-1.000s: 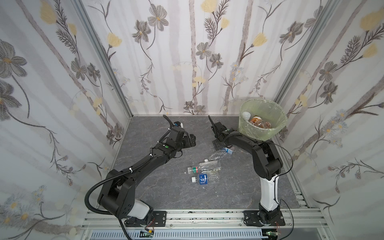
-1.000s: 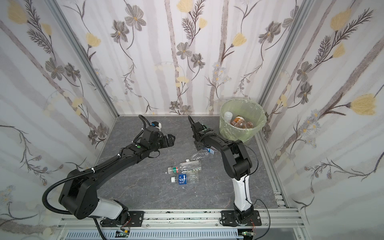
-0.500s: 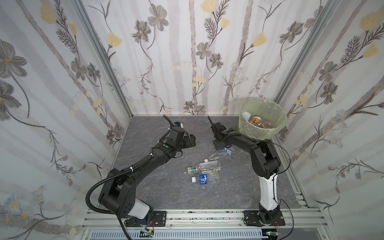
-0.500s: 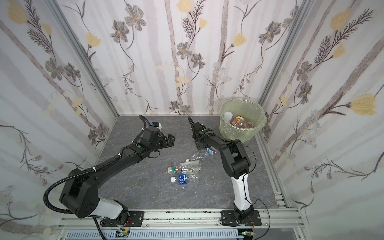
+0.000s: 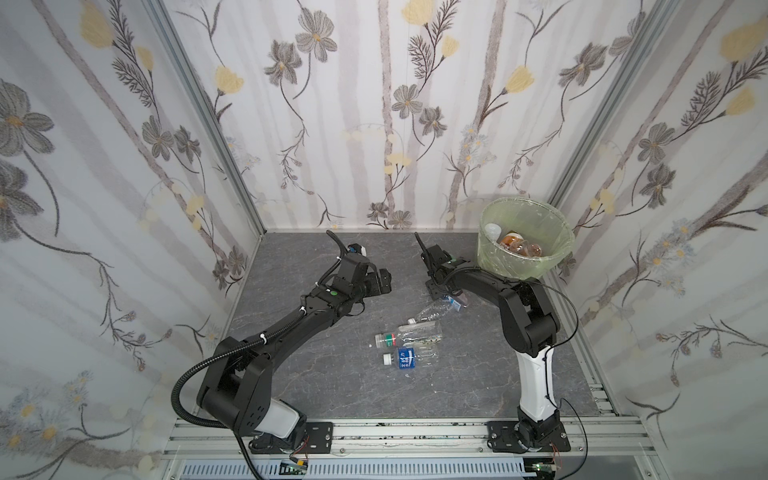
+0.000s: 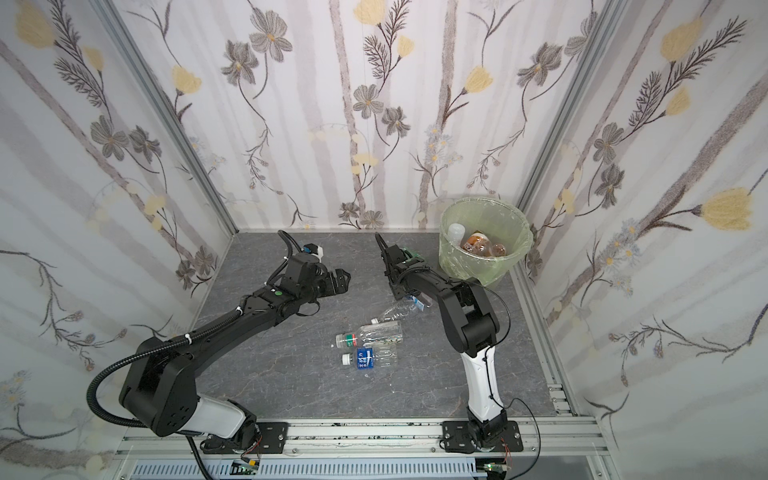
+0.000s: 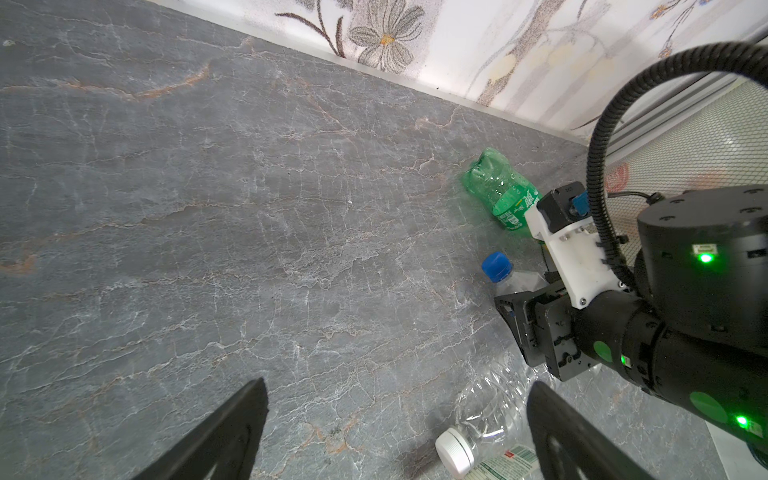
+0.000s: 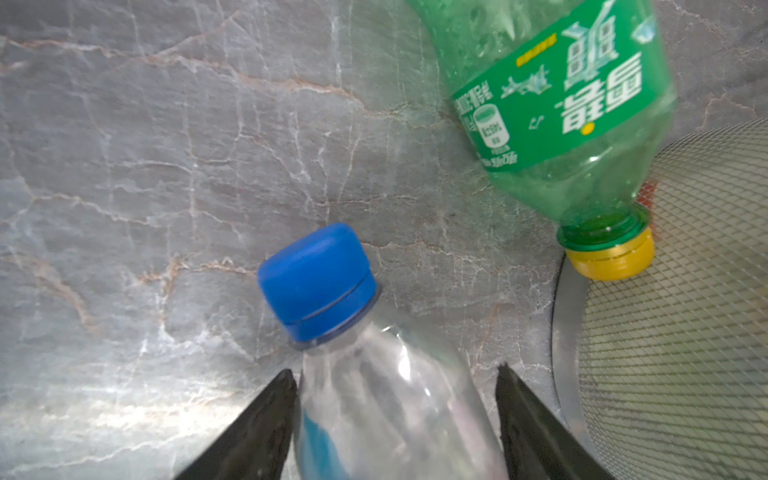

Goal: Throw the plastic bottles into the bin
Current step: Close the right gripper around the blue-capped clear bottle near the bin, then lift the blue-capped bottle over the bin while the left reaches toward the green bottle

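Note:
My right gripper (image 8: 395, 371) is shut on a clear bottle with a blue cap (image 8: 320, 278), low over the grey table; both top views show this gripper (image 5: 440, 293) (image 6: 405, 295) left of the bin (image 5: 519, 269). A green bottle with a yellow cap (image 8: 552, 95) lies beside the bin's mesh base (image 8: 685, 332). Three clear bottles lie mid-table: one with a white cap (image 5: 432, 309), one with a green label (image 5: 409, 334), one with a blue label (image 5: 409, 358). My left gripper (image 5: 384, 278) (image 7: 397, 388) is open over bare table. The bin holds several bottles.
Flowered walls close in the table on three sides. The bin stands in the back right corner, against the right arm's elbow (image 5: 528, 316). The left arm (image 5: 291, 328) stretches diagonally across the left half of the table.
The right gripper's jaws have closed in on the blue-capped bottle. Both arms have stayed almost in place, and the left gripper is still open.

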Robot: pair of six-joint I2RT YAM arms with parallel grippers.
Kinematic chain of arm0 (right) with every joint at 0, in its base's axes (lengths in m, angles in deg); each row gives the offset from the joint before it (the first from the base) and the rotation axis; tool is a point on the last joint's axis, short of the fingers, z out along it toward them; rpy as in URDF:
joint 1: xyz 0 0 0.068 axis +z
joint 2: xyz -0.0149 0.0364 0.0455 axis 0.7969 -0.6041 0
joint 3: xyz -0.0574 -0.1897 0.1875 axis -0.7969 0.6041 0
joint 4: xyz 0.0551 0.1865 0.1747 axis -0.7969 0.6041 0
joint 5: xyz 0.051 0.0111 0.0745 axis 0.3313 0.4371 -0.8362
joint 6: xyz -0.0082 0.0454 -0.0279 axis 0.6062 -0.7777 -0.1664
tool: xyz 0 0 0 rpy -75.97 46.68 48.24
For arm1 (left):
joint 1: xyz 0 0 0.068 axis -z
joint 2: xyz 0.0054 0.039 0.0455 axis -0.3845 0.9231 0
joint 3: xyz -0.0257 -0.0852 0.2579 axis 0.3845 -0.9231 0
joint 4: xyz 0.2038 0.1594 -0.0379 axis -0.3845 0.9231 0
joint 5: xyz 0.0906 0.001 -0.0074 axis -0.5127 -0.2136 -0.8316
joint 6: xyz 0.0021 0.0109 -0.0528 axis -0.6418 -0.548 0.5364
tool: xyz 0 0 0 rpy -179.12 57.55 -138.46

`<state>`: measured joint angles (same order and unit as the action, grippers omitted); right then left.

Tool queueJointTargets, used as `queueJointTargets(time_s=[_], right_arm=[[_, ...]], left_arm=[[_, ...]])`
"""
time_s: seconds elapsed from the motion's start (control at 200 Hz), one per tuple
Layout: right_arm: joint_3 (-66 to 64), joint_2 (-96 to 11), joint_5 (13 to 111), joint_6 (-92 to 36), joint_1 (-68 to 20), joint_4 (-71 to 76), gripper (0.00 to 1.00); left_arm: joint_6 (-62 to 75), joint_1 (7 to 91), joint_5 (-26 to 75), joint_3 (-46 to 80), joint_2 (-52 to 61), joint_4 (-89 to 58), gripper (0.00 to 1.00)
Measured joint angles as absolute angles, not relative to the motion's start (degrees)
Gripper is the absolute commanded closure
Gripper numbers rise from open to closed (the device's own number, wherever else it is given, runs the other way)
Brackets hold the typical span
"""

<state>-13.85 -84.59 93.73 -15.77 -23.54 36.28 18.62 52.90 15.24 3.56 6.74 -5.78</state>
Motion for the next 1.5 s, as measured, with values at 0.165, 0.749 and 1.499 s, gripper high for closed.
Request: queueJointTargets(time_s=[0.165, 0.749, 1.499], right_arm=[[-13.81, -84.88, 93.64, -15.77, -23.69, 36.06, 0.29], [-13.79, -84.79, 93.29, -15.73, -24.37, 36.34, 0.38], [-13.96, -82.45, 93.71, -15.77, -24.5, 36.37, 0.48]], left_arm=[[18.77, 52.88, 15.29, 3.56, 6.74, -5.78, 0.0], [19.21, 52.9, 21.85, 3.89, 7.39, -5.8, 0.0], [19.21, 53.16, 28.56, 3.67, 7.37, -7.03, 0.0]])
